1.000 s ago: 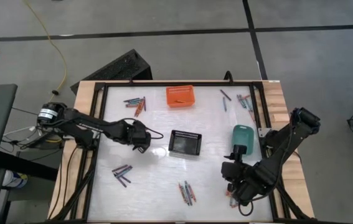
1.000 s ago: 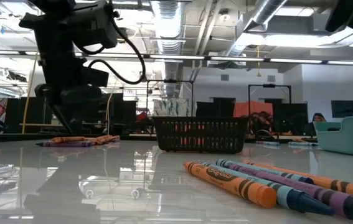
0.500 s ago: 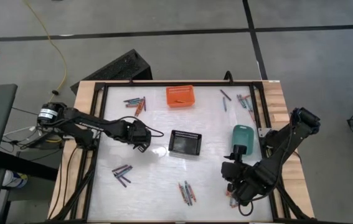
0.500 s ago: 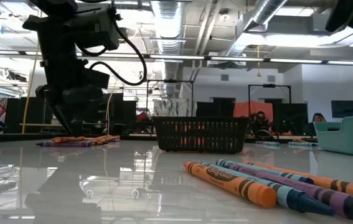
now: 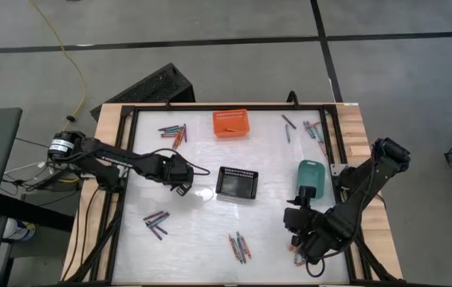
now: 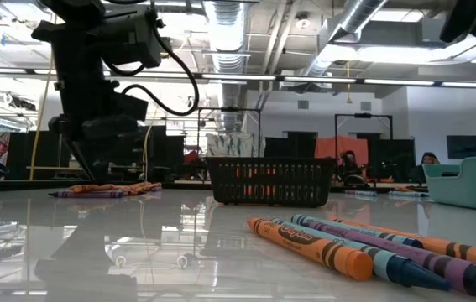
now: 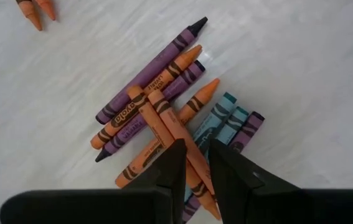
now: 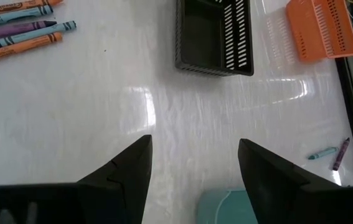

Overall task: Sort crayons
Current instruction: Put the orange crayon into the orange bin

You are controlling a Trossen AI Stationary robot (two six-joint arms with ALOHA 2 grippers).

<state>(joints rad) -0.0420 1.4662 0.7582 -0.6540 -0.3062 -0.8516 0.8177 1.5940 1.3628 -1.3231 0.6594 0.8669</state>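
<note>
High view puts the left hand [image 5: 179,182] left of centre, the right hand [image 5: 299,223] (fingers apart) lower right; left wrist view shows fingers nearly together around one orange crayon [image 7: 175,134] atop a pile, so neighbours may drag along.

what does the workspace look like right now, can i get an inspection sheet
surface: glossy white table top in a wooden frame
job's things: crayons lie in loose piles on the table; one pile of orange, purple and teal ones is under the left claw
clutter: orange basket, black basket and teal basket on the table
grippers: left claw is low over the pile, fingers narrowed around an orange crayon; right claw is open above bare table, holding nothing
cables: black cable loops off the left arm; yellow cable runs across the floor
surroundings: grey floor with dark lines; open workshop with desks and monitors behind
</note>
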